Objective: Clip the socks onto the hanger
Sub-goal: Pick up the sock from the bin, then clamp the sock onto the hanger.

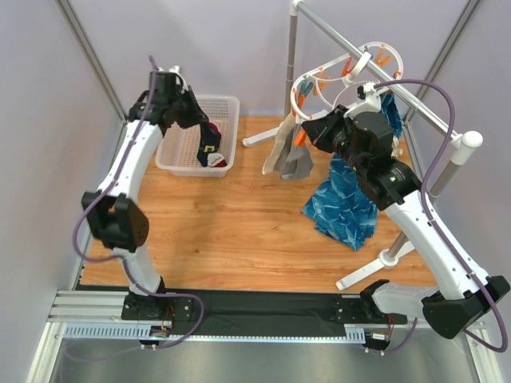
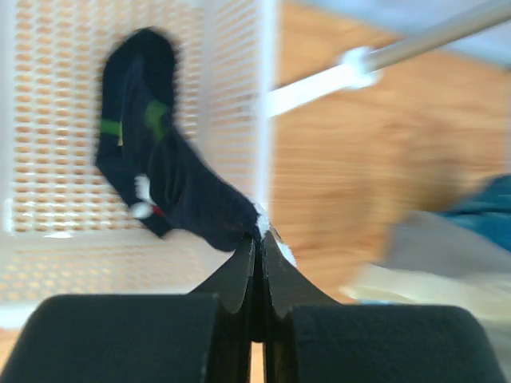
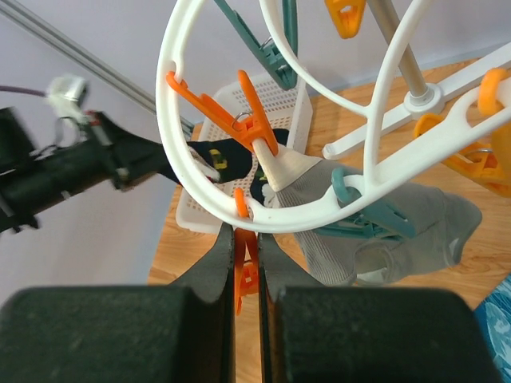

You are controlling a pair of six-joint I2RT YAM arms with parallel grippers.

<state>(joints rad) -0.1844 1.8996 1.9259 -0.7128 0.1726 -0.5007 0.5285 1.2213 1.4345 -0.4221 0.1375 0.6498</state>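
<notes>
- Left wrist view: I am watching the dark navy sock (image 2: 160,183) lying inside the white mesh basket (image 2: 231,96), with one end reaching up to the basket's near corner.
- The left gripper (image 2: 259,239) is pinching that end. Its jaws are pressing almost together with only a thin edge of fabric between them.
- The picture is blurring, so I am not trusting the depth of that bite. A grip this shallow could let the sock slide out as it rises.
- The sock could also be catching on the mesh wall, or dragging other dark fabric up with it.
- From above, the white ring hanger (image 1: 335,68) is hanging from the grey rail stand (image 1: 415,100), well apart from the basket.
- The right gripper (image 3: 246,239) is squeezing an orange peg (image 3: 244,267) under the ring, fingers narrow around it.
- I am judging that the peg could be popping free if the squeeze sits off-centre, and the hanger swinging when pushed.
- A grey sock (image 3: 383,239) is already hanging from neighbouring pegs, crowding the approach.
- A blue patterned cloth (image 1: 343,199) is draping off the rail below the right arm.
</notes>
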